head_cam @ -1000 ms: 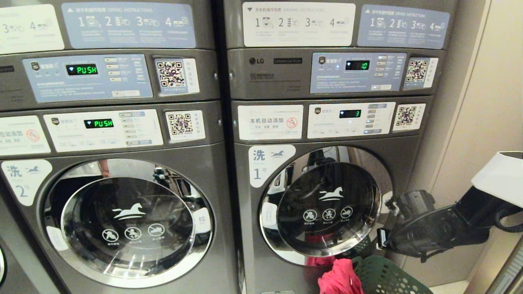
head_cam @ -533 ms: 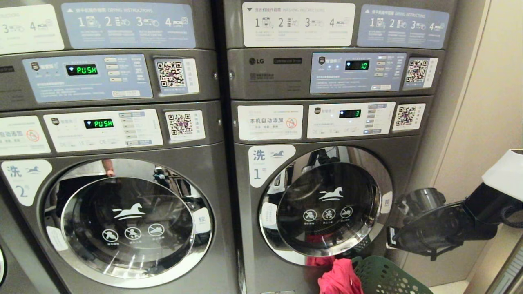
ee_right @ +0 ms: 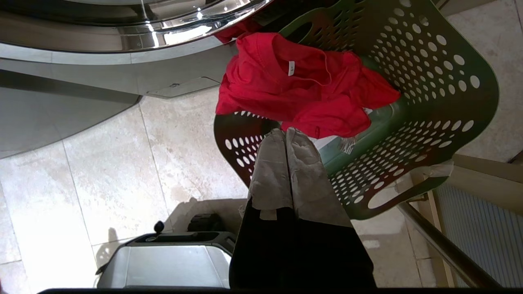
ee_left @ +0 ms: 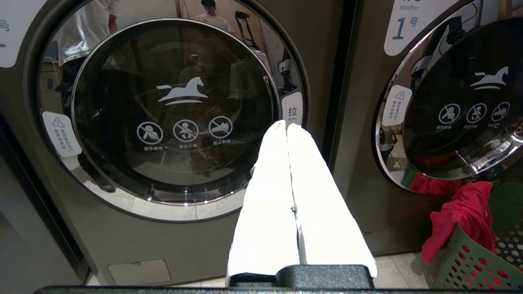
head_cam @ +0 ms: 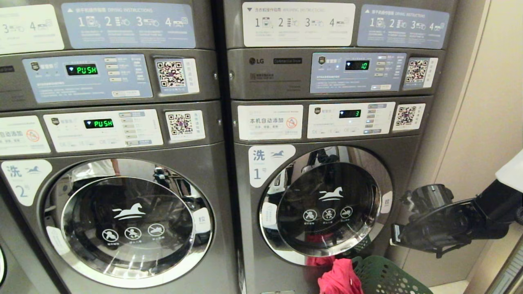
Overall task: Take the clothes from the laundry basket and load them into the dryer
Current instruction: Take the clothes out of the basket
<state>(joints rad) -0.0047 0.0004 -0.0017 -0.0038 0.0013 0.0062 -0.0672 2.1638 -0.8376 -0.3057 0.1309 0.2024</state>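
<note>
Left gripper points at machine 2's round glass door, its white fingers pressed together on nothing; only its wrist view shows it. Rightward, machine 1's chrome-ringed door is closed. Beyond its rim, the right gripper has its taped fingers together and empty. Its wrist view shows the green perforated plastic laundry basket on pale tile, a crumpled red shirt draped over its rim.
</note>
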